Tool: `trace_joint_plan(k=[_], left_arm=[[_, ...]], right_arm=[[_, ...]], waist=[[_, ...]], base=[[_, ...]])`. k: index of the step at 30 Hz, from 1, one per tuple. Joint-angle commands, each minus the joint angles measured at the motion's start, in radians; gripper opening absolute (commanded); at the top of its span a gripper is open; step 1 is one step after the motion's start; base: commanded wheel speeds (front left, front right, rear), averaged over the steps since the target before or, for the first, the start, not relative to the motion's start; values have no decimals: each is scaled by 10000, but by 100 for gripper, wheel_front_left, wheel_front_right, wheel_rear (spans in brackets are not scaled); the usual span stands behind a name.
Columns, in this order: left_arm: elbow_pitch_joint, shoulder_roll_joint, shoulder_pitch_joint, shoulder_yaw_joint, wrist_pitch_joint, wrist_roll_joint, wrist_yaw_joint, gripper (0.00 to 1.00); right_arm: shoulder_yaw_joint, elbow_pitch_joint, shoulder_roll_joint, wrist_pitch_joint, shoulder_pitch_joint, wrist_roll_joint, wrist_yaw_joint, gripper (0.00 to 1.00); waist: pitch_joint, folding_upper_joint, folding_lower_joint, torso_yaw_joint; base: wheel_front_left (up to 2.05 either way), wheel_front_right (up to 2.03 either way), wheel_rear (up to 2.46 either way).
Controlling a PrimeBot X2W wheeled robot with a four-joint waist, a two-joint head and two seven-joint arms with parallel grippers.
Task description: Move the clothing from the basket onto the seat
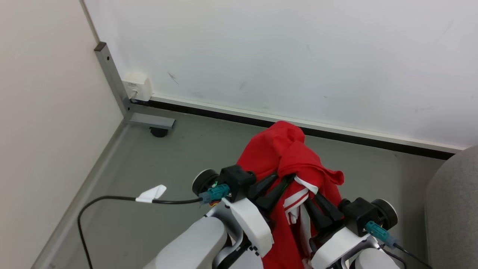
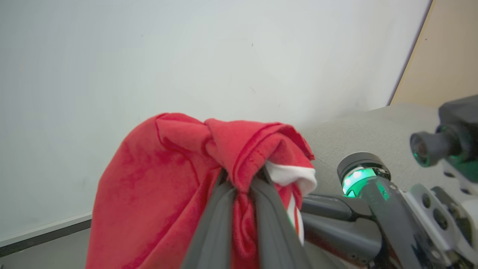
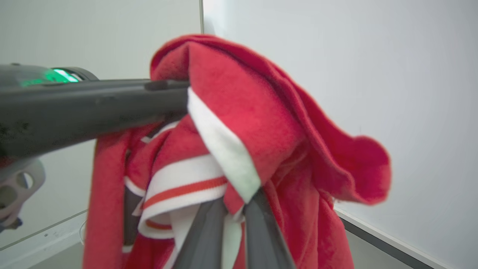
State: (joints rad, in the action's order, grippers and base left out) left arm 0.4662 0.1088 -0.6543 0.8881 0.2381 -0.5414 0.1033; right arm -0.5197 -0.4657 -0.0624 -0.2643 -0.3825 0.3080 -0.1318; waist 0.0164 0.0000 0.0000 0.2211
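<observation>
The red clothing [image 1: 287, 157] with white striped trim hangs in the air, bunched between both grippers above the grey floor. My left gripper [image 1: 286, 178] is shut on a red fold of it [image 2: 175, 175], the cloth pinched between its dark fingers [image 2: 218, 209]. From the right, my right gripper [image 1: 312, 200] is shut on the trimmed edge of the clothing [image 3: 242, 112], white band at its fingers [image 3: 257, 220]. The light-grey seat [image 1: 453, 209] shows at the right edge, and as a grey surface [image 2: 373, 130] behind the right arm. The basket is out of view.
A white wall panel [image 1: 283, 56] with a dark baseboard runs across the back. A grey metal post with a caster foot [image 1: 151, 121] and a white socket box [image 1: 137, 86] stand in the left corner. A black cable [image 1: 112, 200] trails over the floor at left.
</observation>
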Motion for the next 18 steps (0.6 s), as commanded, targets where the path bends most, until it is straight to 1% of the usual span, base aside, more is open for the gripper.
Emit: trace_joint_plan(k=[1,6,7,8,9,10,18], left_arm=[[-2,61,-84,-45,87,-127,-47,0],[75,126,-141,-112,104,-120,-90,0],[101,135,-145,-127,114,-122,-107,2],[128,145,-145,-141,126,-120,-117,22],[177,154,-132,-150,132,-140,-131,47],[224,165,-109,-156,133,-165,-120,100],[326,277,153,-98,171,-192,-140,100]], right_arm=[[77,80,-22,-2,121,25,21,0],[282,234,-6,-2,33,53,21,0],[322,244,-2,-2,35,70,21,0],[357,240,0,-2,47,79,21,0],[418,241,-3,-2,65,84,21,0],[477,252,-15,-2,84,89,21,0],[1017,345,-262,-3,201,-59,21,0]], waist=[[16,0,0,-36],[88,0,0,-226],[100,0,0,-267],[111,0,0,-308],[123,0,0,-349],[134,0,0,-388],[266,0,0,-640]], base=[[0,0,0],[0,0,0],[0,0,0],[0,0,0],[0,0,0],[0,0,0],[0,0,0]])
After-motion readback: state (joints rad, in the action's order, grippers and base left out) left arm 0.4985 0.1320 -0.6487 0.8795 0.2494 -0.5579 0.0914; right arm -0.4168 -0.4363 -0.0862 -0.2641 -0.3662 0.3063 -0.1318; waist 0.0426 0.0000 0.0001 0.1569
